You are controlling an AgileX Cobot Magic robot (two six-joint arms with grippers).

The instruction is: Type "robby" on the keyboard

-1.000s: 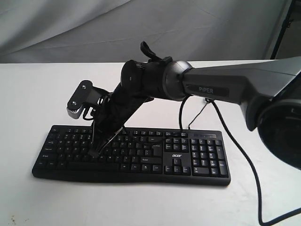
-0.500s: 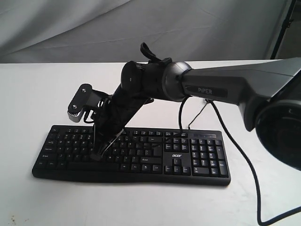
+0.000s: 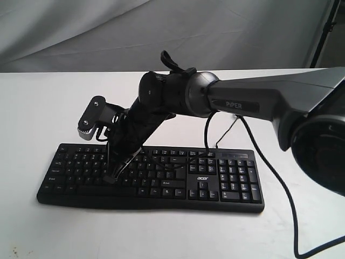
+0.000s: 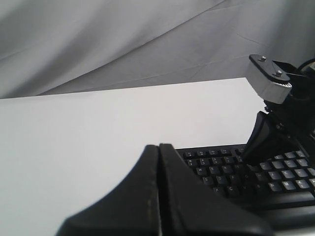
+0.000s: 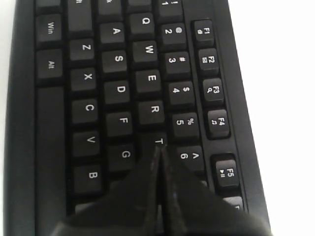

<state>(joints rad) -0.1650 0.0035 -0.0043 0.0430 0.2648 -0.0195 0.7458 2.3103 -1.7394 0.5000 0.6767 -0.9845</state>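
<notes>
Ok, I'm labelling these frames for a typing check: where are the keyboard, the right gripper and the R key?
keyboard point(image 3: 202, 178), exterior view, on its white logo.
right gripper point(image 5: 158, 150), right wrist view, at the closed fingertips by the T key point(image 5: 158, 141).
R key point(image 5: 153, 110), right wrist view, on the keycap's middle.

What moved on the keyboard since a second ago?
The right tool crept a tiny bit toward the number-pad end of the keyboard. Its shut tip is now by the T key. It grabbed nothing and let nothing go. The keyboard stayed where it was.
</notes>
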